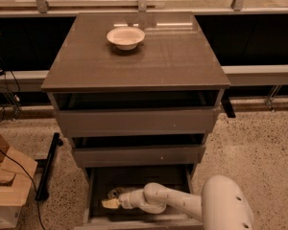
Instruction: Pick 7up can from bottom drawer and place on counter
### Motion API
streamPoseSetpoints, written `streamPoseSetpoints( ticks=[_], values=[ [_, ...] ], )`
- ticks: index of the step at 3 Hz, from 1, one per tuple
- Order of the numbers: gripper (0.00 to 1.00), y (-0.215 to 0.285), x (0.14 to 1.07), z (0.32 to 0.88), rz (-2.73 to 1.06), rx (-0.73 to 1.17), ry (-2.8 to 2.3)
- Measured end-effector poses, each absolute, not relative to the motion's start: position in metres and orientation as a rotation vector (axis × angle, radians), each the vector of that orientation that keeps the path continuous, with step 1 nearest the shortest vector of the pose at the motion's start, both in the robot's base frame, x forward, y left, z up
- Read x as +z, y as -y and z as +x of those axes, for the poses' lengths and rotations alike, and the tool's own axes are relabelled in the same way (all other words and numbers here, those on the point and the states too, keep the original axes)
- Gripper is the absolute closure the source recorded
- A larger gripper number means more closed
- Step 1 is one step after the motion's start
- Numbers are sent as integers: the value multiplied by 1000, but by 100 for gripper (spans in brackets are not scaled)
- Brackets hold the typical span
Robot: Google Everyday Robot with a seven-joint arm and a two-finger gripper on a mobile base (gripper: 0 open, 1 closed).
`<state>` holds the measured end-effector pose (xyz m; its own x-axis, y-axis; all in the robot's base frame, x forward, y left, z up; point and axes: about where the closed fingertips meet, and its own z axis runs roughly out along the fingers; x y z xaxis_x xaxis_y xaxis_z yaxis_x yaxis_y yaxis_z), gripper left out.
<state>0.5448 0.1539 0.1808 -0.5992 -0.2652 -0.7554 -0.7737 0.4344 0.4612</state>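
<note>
The single camera view looks down on a grey-brown cabinet whose glossy counter (173, 56) carries a shallow cream-white bowl (126, 36) near its back edge, left of centre, with pale reflections on the slab beside it. Below the counter, the top drawer (134, 121) and the middle drawer (137, 155) each stand slightly ajar, showing dark gaps above their plain fronts. The bottom drawer (149, 178) is pulled out furthest, and the robot's white arm (182, 202) reaches into it from the lower right. The gripper (110, 204) lies low inside the drawer's left half, its yellowish tip pointing left; whether it is open or closed cannot be told. Just behind the tip, touching or nearly so, sits a small dull metallic shape that appears to be the 7up can (116, 192), inside the drawer; its label is too dim to read. A cardboard box (9, 186) stands on the speckled floor (259, 147) to the left.
</note>
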Motion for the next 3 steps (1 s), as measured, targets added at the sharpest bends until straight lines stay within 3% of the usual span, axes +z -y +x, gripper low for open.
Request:
streamPoseSetpoints(
  ticks=[1,2,3],
  values=[
    [100,-144,229,534,-899,1084,-2017],
    [100,-122,368,550,-975,933,-1771],
    [100,-105,498,517,-1068,892,-1575]
  ],
)
